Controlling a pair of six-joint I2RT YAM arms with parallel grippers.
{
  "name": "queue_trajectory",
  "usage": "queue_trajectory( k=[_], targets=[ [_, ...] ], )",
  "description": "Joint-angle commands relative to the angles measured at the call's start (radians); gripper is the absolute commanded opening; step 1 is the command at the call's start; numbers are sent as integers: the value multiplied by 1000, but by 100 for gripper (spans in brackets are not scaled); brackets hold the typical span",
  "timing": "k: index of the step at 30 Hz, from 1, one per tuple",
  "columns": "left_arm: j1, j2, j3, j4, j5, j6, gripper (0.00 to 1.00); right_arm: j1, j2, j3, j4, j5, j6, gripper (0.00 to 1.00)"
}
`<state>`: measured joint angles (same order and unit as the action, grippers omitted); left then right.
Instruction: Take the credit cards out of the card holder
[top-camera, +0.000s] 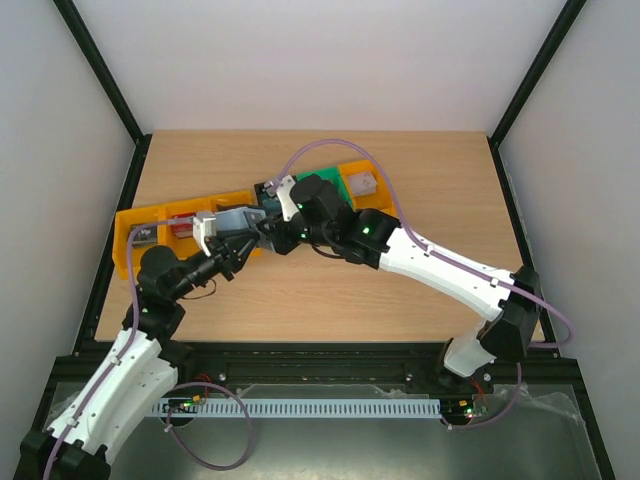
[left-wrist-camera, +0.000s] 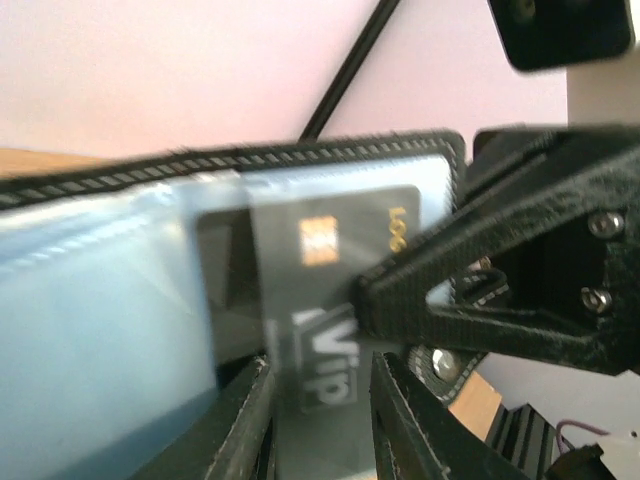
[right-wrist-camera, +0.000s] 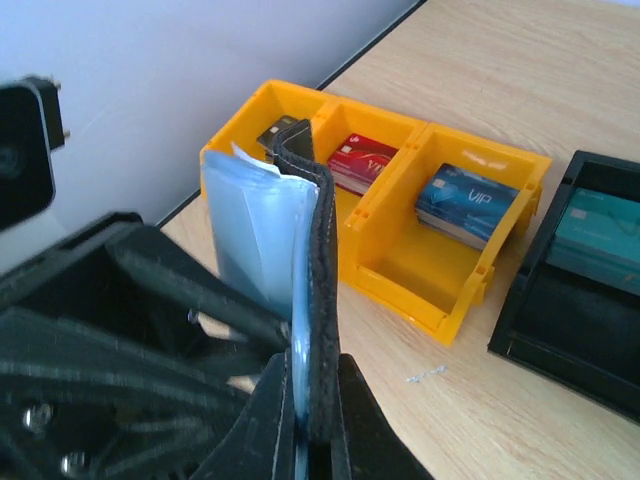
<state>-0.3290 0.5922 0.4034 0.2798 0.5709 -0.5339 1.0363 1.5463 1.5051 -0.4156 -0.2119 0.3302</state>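
The left arm (top-camera: 160, 275) rises from the 7 o'clock corner and leans toward 1 o'clock. Its wrist is bent so that the left gripper (top-camera: 248, 243) sits just left of the middle of the desk (top-camera: 330, 300). The right arm (top-camera: 430, 260) stretches long and low from 5 o'clock toward 10 o'clock, and the right gripper (top-camera: 268, 232) meets the left one almost tip to tip. The card holder (top-camera: 235, 218) is between them, with the orange bin (top-camera: 125, 245) at its 9 o'clock.

The left wrist view shows the holder spread open, its blue-grey pockets facing the camera. A grey credit card (left-wrist-camera: 320, 290) with a gold chip and VIP lettering sticks partly out of a pocket toward 6 o'clock. The card's lower end lies between the left gripper's fingers (left-wrist-camera: 250, 420), which stand close on either side. Whether they clamp it cannot be told. At 3 o'clock the right gripper's black fingers hold the holder's stitched edge.

The right wrist view shows that grip from behind: the jaws are closed on the holder's black edge, and the holder stands upright. This view shows most clearly what the bins contain. The orange bin holds a dark card, a red credit card (right-wrist-camera: 358, 160) and a blue card marked VIP (right-wrist-camera: 465, 200), one in each of its three compartments. At 3 o'clock a black bin (right-wrist-camera: 530, 300) holds a teal-faced piece (right-wrist-camera: 600, 235).
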Motion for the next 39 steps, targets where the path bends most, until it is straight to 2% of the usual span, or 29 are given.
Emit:
queue_trajectory(
  k=[1, 10, 19, 22, 25, 29, 30, 31, 33, 36, 39],
  targets=[
    [34, -14, -15, 33, 12, -60, 29, -25, -90, -64, 116, -147, -14, 2],
    [47, -15, -18, 81, 104, -74, 33, -62, -173, -155, 237, -373, -52, 2],
    [33, -17, 6, 275, 358, -83, 32, -89, -182, -256, 415, -534, -71, 2],
    [26, -15, 29, 309, 420, -98, 24, -106, -181, -287, 469, -549, -69, 2],
    [20, -17, 49, 307, 456, -98, 3, -119, -175, -298, 492, -569, -57, 2],
    [20, -29, 54, 252, 462, -83, 2, -136, -193, -320, 492, -577, -65, 2],
    [20, -30, 52, 247, 456, -84, 2, -143, -203, -332, 493, -576, -66, 7],
    [20, -34, 51, 244, 447, -84, 2, -149, -215, -347, 492, -578, -71, 17],
    [27, -36, 48, 243, 434, -83, 2, -155, -239, -370, 479, -590, -97, 28],
    [29, -39, 47, 252, 436, -87, 2, -159, -271, -393, 435, -605, -151, 35],
    [31, -41, 45, 249, 448, -81, 2, -162, -296, -415, 419, -624, -173, 35]
  ],
)
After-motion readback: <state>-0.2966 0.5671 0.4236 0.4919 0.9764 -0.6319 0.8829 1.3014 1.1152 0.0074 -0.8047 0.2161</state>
